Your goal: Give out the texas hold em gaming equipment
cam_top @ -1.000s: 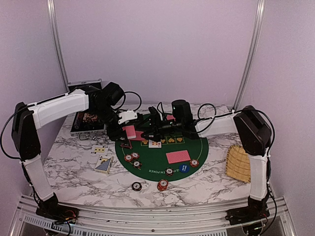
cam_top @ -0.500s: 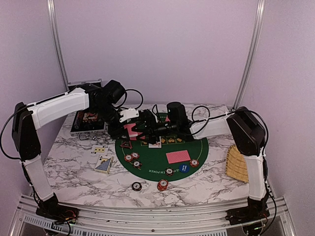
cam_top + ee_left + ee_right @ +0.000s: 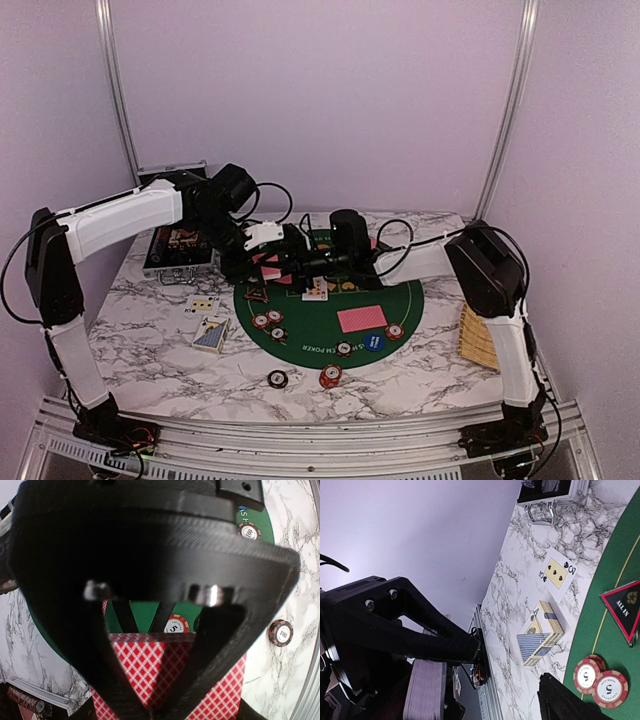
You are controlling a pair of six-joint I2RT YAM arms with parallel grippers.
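My left gripper (image 3: pixel 258 262) is shut on a deck of red-backed playing cards (image 3: pixel 267 266) above the far left part of the green mat (image 3: pixel 330 312). In the left wrist view the deck (image 3: pixel 135 665) fills the bottom, behind the left gripper (image 3: pixel 150 702). My right gripper (image 3: pixel 291 258) stands open right beside the deck, whose grey edge (image 3: pixel 425 690) shows at the lower left of the right wrist view. On the mat lie several face-down cards (image 3: pixel 361 318), one face-up card (image 3: pixel 315 292), a triangular marker (image 3: pixel 256 293) and poker chips (image 3: pixel 271 324). A blue chip (image 3: pixel 374 342) lies near the mat's front.
Two chips (image 3: pixel 277 378) (image 3: pixel 331 376) lie on the marble in front of the mat. A card box (image 3: pixel 211 333) and a face-up card (image 3: pixel 203 303) sit left of the mat. The black case (image 3: pixel 178 245) is at the back left, the wicker tray (image 3: pixel 483 335) at the right.
The right arm has reached further left across the mat, bringing its open gripper up to the deck. The left gripper has stayed in place, still holding the deck.
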